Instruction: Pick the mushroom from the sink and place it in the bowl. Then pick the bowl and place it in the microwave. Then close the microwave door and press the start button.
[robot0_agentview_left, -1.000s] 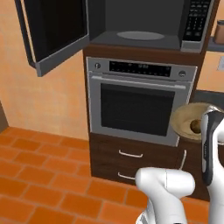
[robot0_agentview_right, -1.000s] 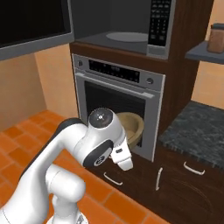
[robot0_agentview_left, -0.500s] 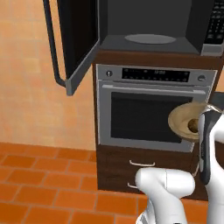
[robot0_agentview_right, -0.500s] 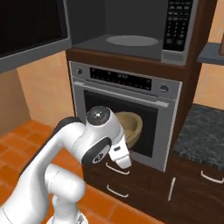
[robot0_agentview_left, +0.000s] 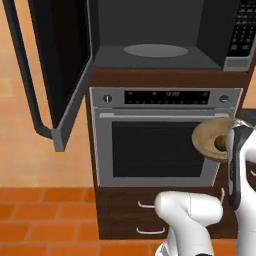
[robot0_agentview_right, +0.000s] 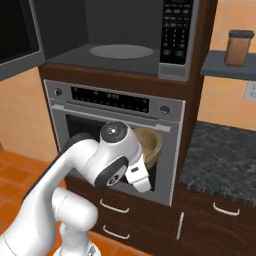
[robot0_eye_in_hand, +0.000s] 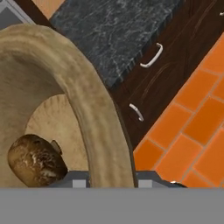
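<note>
We find the gripper (robot0_eye_in_hand: 107, 183) clamped on the rim of the bowl (robot0_eye_in_hand: 94, 113), held before the oven (robot0_agentview_left: 160, 135). The mushroom (robot0_eye_in_hand: 36, 161) lies inside the bowl. The microwave door (robot0_agentview_left: 50, 65) stands open.

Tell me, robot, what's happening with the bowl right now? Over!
Gripper shut on the round tan wooden bowl, brown mushroom inside. Bowl held in front of the steel oven. Black-cavity microwave above, its dark glass door open.
</note>
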